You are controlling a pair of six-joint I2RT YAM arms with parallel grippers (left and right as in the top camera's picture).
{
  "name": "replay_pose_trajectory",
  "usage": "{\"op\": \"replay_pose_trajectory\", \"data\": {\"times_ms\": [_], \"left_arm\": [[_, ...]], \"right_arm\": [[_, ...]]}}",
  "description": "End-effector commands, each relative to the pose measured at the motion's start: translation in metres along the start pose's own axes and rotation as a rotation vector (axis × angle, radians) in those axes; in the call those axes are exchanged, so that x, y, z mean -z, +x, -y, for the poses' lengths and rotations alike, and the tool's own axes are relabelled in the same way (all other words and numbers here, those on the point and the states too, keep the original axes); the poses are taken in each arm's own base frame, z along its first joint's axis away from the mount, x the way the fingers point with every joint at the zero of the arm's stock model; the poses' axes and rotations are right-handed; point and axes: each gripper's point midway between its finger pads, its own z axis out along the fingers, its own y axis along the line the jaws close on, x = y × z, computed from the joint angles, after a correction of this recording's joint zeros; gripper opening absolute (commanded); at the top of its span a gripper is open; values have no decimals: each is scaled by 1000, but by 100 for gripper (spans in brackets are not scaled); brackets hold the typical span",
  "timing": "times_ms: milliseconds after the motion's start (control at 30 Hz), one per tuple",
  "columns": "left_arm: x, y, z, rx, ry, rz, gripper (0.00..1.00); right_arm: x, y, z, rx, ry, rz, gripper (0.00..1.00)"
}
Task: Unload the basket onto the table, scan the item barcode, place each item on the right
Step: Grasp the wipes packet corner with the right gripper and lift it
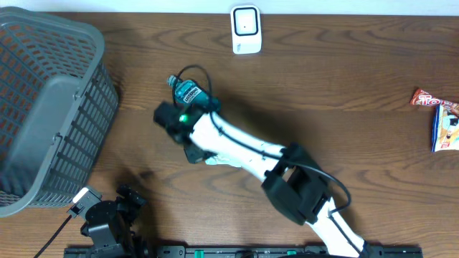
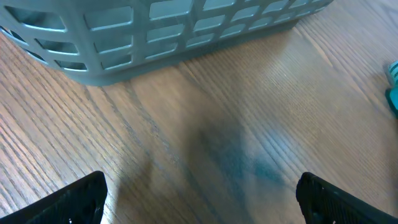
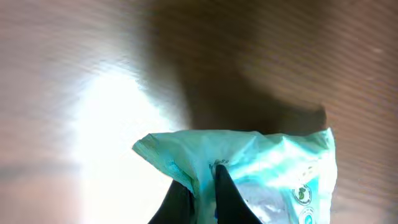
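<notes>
Surrounding teal packet [image 1: 188, 92]: basket [image 1: 43, 107], scanner [image 1: 245, 30], snacks [image 1: 446, 125]

The table [image 1: 344, 86] under me is brown wood with a clear grain, smooth, with a soft sheen that flares white where light strikes it. The basket [image 1: 43, 107] is grey plastic, matt, moulded as an open lattice. Away from the basket, my right gripper [image 3: 202, 186] is matt black against a teal packet [image 3: 267, 168] of thin glossy film, crinkled and catching highlights. My left gripper [image 2: 202, 202], near the basket, is the same dull black. Farther from the basket, the scanner [image 1: 245, 29] looks like smooth white plastic with a dark panel. The wrappers [image 1: 443, 118] farthest from the basket are shiny printed film.
</notes>
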Motion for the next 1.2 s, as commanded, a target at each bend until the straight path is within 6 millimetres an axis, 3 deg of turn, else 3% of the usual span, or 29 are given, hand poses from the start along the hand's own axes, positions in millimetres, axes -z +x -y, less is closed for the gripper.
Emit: {"op": "replay_pose_trajectory", "data": {"times_ms": [0,167,233,467,600,833,1000,1167], "left_arm": [[-1,8,-6,-11,-22,-26,98],[-1,8,-6,-11,-22,-26,98],[-1,8,-6,-11,-22,-26,98],[-1,8,-6,-11,-22,-26,98],[-1,8,-6,-11,-22,-26,98],[-1,8,-6,-11,-22,-26,98],[-1,8,-6,-11,-22,-26,98],[-1,8,-6,-11,-22,-26,98]], "right_arm": [[34,-2,-20,79,-332,-128,1],[92,0,-31,221,-831,-214,1],[111,-4,-25,241,-1000,-209,1],[142,-9,-3,264,-1258,-166,1],[166,-3,-5,284,-1398,-149,1],[207,-4,-15,163,-1623,-210,1],[204,-6,-11,22,-1582,-343,1],[195,-11,1,16,-1539,-317,1]]}}
